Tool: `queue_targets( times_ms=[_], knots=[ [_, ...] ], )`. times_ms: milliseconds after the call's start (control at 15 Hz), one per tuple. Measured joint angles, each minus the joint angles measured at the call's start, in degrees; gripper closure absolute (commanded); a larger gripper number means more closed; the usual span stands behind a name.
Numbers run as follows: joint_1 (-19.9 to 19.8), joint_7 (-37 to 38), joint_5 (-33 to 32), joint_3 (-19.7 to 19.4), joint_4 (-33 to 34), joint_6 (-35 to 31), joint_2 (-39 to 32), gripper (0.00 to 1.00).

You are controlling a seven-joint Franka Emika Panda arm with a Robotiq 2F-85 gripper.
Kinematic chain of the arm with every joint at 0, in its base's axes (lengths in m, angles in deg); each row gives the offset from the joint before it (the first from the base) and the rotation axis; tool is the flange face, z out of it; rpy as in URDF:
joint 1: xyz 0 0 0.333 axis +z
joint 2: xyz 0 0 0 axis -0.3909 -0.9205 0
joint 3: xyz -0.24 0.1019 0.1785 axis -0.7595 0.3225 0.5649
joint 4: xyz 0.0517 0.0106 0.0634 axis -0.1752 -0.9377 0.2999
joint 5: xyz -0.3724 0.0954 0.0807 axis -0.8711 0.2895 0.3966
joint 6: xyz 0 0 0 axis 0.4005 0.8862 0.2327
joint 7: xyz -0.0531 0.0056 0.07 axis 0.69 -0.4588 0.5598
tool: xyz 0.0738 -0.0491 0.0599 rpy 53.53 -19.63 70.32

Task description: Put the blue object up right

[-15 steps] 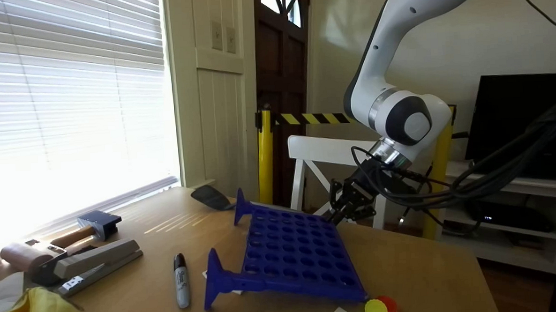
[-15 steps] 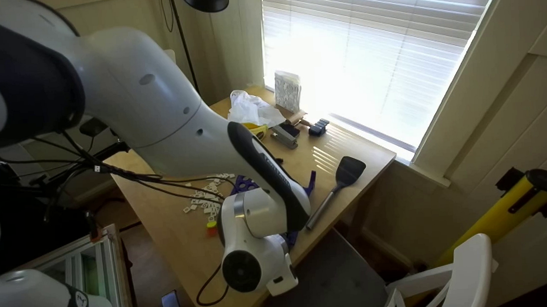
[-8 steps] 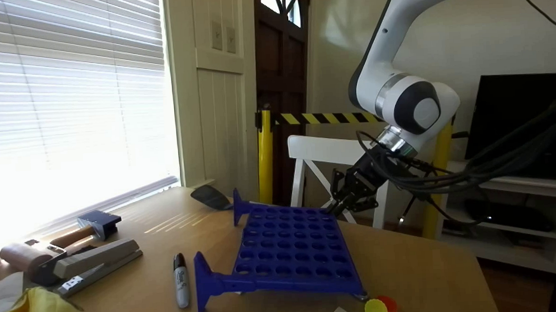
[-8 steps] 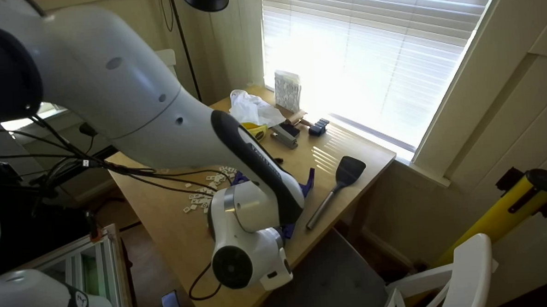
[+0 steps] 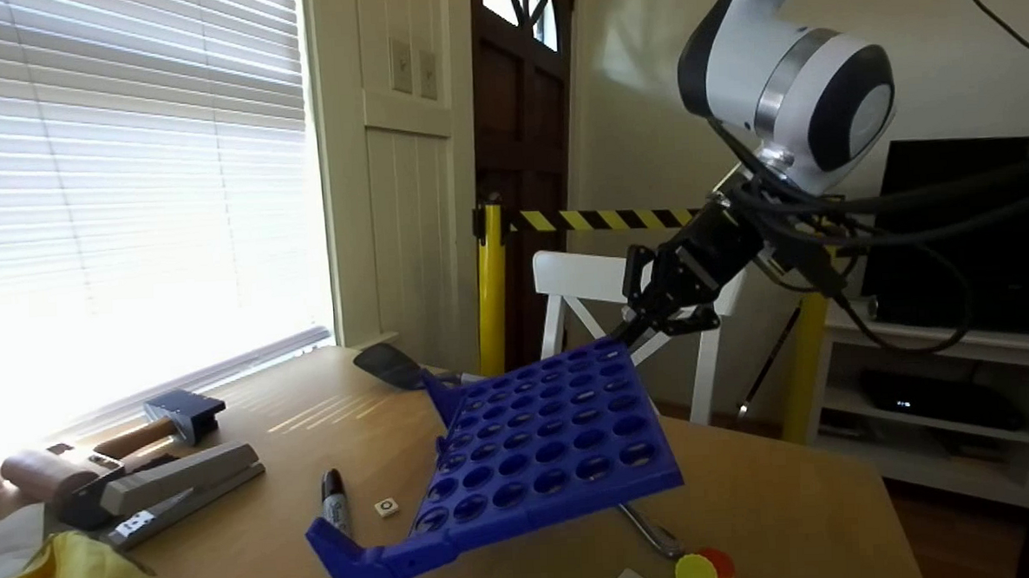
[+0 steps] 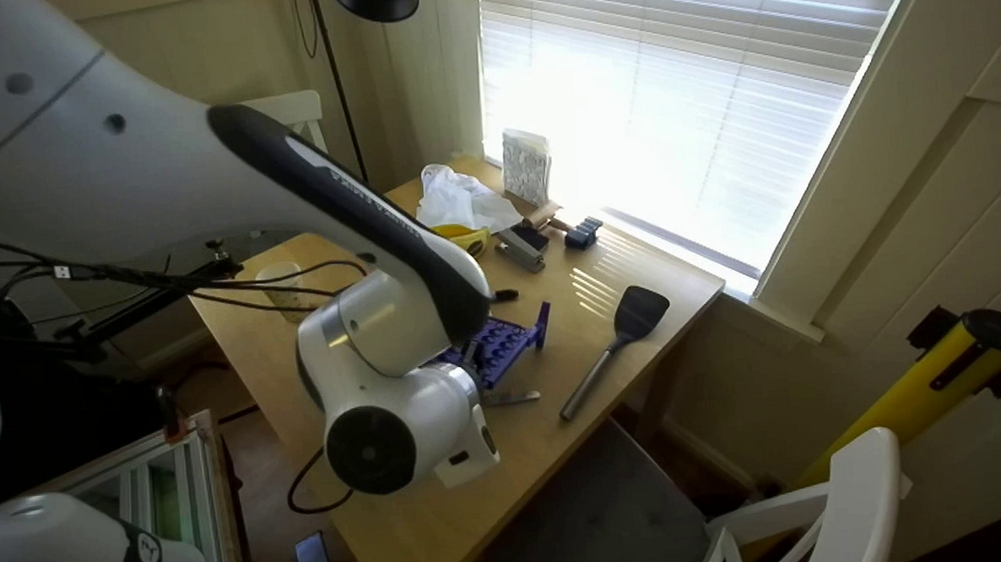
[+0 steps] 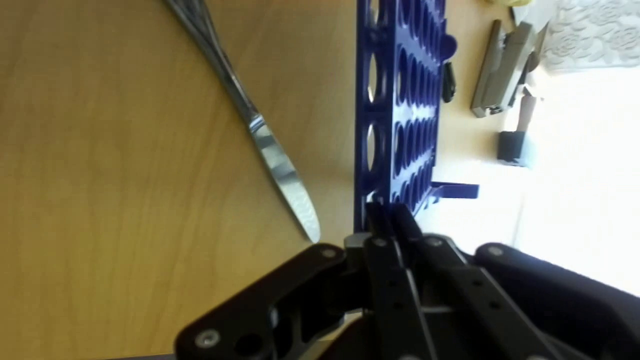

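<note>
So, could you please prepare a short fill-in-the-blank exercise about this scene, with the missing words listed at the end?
1. The gripper grips the raised side of the blue Connect Four grid, a panel with rows of round ____.
2. The metal piece of cutlery lying on the table is a ____.
3. In an exterior view, the red disc is partly hidden by a second disc, coloured ____.
4. The marker has a ____ cap.

Missing words: holes; knife; yellow; black.

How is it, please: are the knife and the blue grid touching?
Apart. In the wrist view, the table shows in a gap between the knife and the blue grid.
</note>
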Motion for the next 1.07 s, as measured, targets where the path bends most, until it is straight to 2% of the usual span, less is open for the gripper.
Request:
queue_targets(
  times_ms=[333,733,1067],
  knots=[
    [-1.7,10.5,-6.9,0.8,-2.9,5.3,8.9,0.99],
    [-3.6,19.5,-12.7,1.3,-4.1,8.4,14.4,0.99],
    [-4.0,27.5,-20.1,3.7,-4.2,5.5,16.8,0.99]
  ],
)
